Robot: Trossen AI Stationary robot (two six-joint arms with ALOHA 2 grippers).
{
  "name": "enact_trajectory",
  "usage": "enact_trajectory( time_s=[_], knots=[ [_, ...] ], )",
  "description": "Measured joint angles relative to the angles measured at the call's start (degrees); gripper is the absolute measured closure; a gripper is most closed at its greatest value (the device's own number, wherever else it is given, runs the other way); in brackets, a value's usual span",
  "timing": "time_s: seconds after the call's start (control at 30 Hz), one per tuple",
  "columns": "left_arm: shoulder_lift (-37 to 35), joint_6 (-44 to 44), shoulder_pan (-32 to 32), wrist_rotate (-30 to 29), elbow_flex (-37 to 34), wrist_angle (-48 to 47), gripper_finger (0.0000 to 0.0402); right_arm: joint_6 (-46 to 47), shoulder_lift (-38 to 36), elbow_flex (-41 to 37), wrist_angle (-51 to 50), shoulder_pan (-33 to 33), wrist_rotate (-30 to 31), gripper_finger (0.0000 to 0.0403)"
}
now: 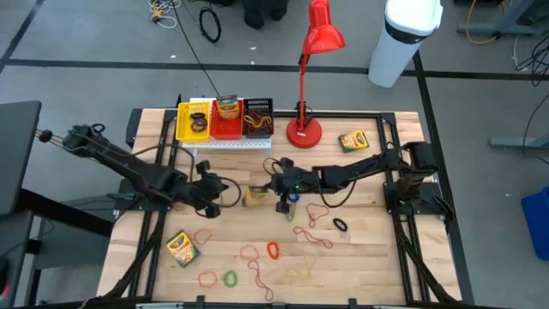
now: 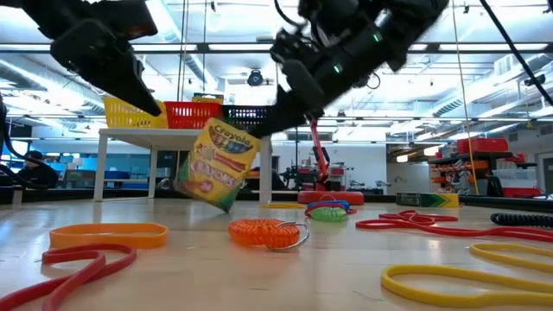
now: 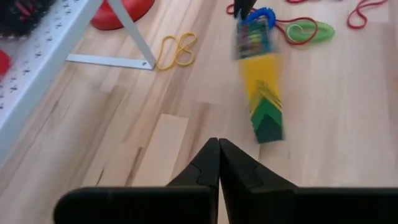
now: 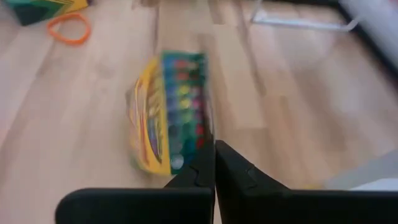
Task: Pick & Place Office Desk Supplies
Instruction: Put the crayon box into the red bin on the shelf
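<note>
A green-and-yellow crayon box (image 1: 255,196) (image 2: 216,166) hangs tilted at the table's middle, under my right gripper (image 1: 271,190) (image 4: 213,148), which is shut on it. My left gripper (image 1: 221,194) (image 3: 217,144) is shut on nothing, a little to the left of the box and apart from it. Another crayon box (image 1: 181,247) lies flat near the front left, one more (image 1: 352,140) at the back right. Rubber bands lie loose on the near half, among them a red one (image 1: 273,251), a green one (image 1: 230,277) and a black one (image 1: 340,225). My right gripper holds the crayon box by its upper corner (image 2: 256,140), at the fingers' free ends; what lies between the fingers is hidden by the fingers themselves. The fingers slant down from the table's right side. The box hangs tilted below them, its lower corner (image 2: 221,207) close to the table.
A white perforated rack (image 1: 225,142) at the back carries yellow, red and black bins (image 1: 226,120). The red desk lamp (image 1: 304,130) stands right of it. A blue and a green band (image 2: 328,210) lie just to the right of the box. Bare wood lies between the box and the rack.
</note>
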Motion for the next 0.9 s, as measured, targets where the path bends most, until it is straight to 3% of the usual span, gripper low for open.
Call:
enact_trajectory(
  time_s=[0.27, 0.43, 0.7, 0.9],
  knots=[
    [0.2, 4.0, 0.3, -0.1, -0.1, 0.2, 0.0394, -7.6, 4.6, 13.5, -11.8, 1.2, 4.0, 0.0403],
    [0.2, 3.1, 0.2, -0.4, -0.1, 0.6, 0.0389, -8.0, 7.1, 17.8, -15.3, 0.3, -0.1, 0.0403],
    [0.1, 4.8, -0.1, 0.4, -0.1, 0.0, 0.0368, 0.5, 7.1, 24.0, -23.4, -1.8, -9.3, 0.0403],
    [0.1, 4.7, -0.1, 0.3, -0.1, 0.0, 0.0369, 4.4, 7.2, 24.2, -28.6, -3.0, -10.6, 0.0403]
  ],
)
